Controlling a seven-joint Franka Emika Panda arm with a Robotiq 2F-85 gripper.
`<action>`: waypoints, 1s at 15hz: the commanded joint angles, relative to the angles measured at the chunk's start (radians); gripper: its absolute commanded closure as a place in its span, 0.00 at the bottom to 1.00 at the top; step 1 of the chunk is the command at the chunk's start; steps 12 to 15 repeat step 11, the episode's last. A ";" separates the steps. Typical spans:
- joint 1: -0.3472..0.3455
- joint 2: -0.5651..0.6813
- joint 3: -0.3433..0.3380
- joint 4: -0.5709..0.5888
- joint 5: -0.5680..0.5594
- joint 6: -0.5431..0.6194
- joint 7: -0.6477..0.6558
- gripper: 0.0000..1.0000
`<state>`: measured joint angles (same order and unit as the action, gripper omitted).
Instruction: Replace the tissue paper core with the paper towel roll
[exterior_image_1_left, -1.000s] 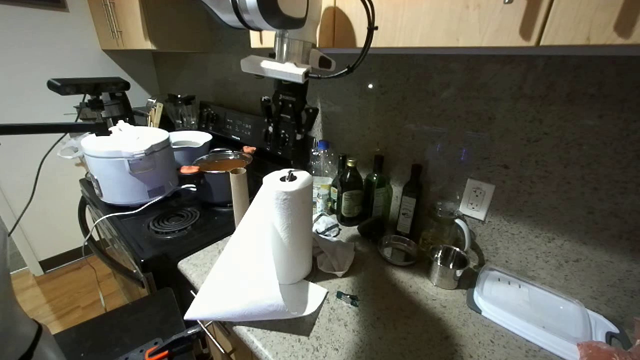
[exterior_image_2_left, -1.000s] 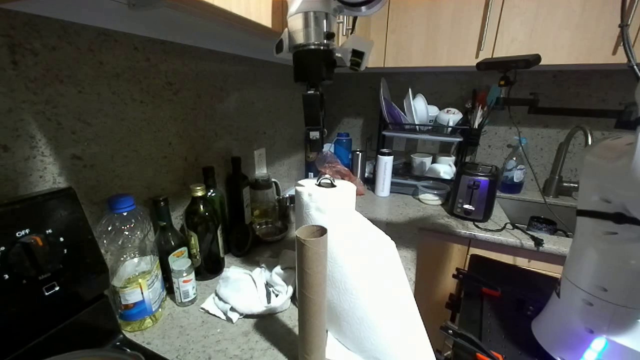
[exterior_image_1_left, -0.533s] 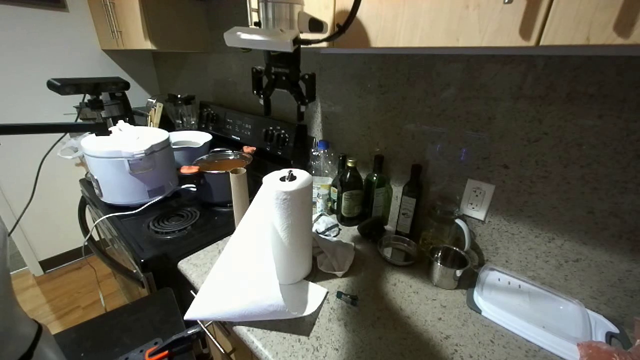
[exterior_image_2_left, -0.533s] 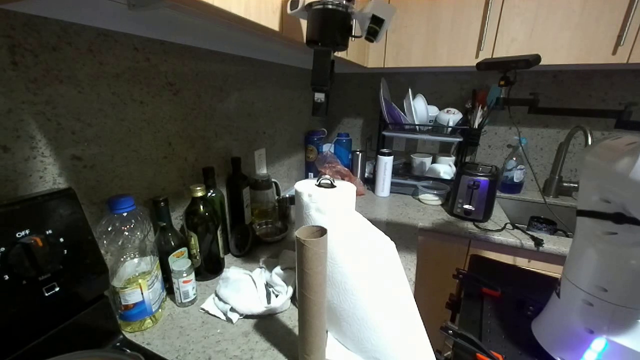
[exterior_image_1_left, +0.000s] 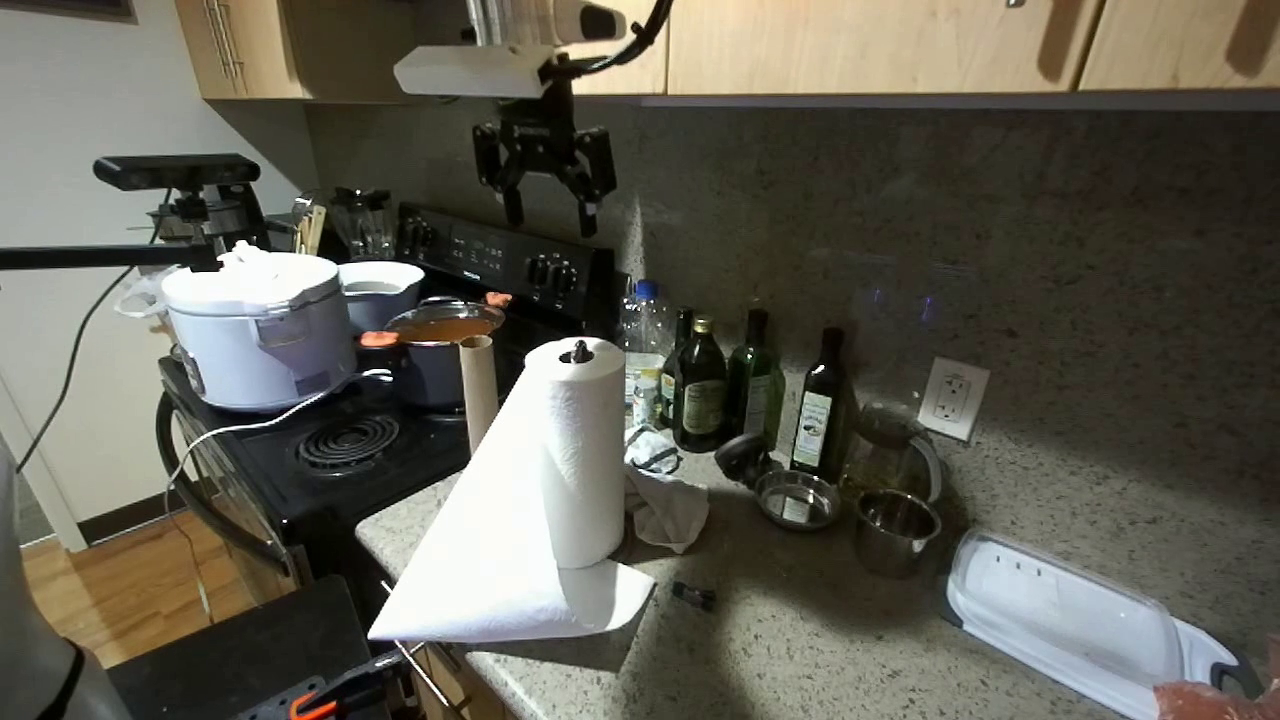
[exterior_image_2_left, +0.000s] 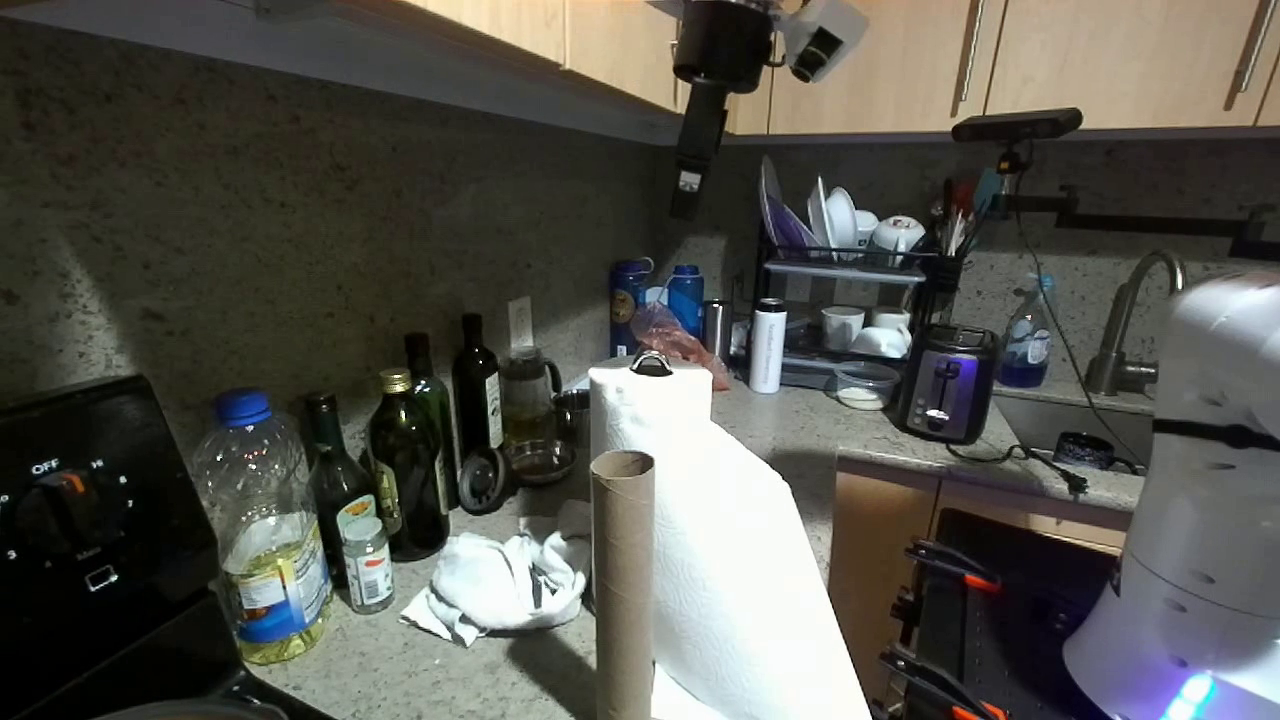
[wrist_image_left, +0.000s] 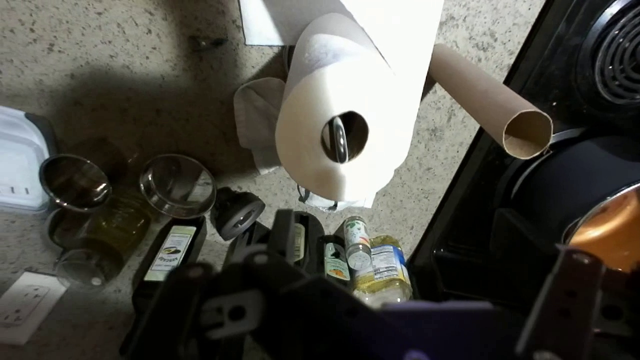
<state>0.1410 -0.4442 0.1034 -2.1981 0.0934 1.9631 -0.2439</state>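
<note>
At the left of an exterior view, a white cooker (exterior_image_1_left: 265, 335) sits on the black stove (exterior_image_1_left: 400, 485), with a coil burner (exterior_image_1_left: 348, 440) in front of it. To the right of the cooker is a dark pot (exterior_image_1_left: 425, 380), its inside orange-brown. Next comes the cardboard tube (exterior_image_1_left: 480, 390), upright and hollow, its lower end hidden behind a loose sheet (exterior_image_1_left: 475, 570) of white paper. Then comes the pincer (exterior_image_1_left: 551, 218), hanging in the air well above the tube and apart from it, its two sides spread wide.

The paper towel roll (exterior_image_1_left: 585, 460) stands upright on the surface (exterior_image_1_left: 820, 650), right of the tube and well below the pincer, and the sheet slopes down from it to the left. In the wrist view, a metal loop (wrist_image_left: 341, 140) shows inside the hole of the roll.

To the right of the roll lies a crumpled cloth (exterior_image_1_left: 672, 515); behind it stand a clear bottle (exterior_image_1_left: 645, 325) with a blue cap (exterior_image_1_left: 646, 289), a small jar (exterior_image_1_left: 646, 398) and several dark green bottles (exterior_image_1_left: 703, 395). In front, a dark thing (exterior_image_1_left: 693, 597) too small to make out rests on the surface. Further right are a shallow dish (exterior_image_1_left: 797, 512), a metal cup (exterior_image_1_left: 893, 552) and a glass jug (exterior_image_1_left: 875, 462), with a white socket (exterior_image_1_left: 955, 398) on the wall (exterior_image_1_left: 1100, 250) above. At the far right lies a white tray (exterior_image_1_left: 1197, 650) with a clear cover (exterior_image_1_left: 1060, 605)
</note>
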 joint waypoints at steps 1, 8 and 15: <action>0.001 -0.134 -0.014 -0.149 -0.012 0.079 0.032 0.00; -0.023 -0.296 -0.033 -0.342 -0.051 0.198 0.073 0.00; 0.000 -0.249 -0.044 -0.289 -0.042 0.155 0.050 0.00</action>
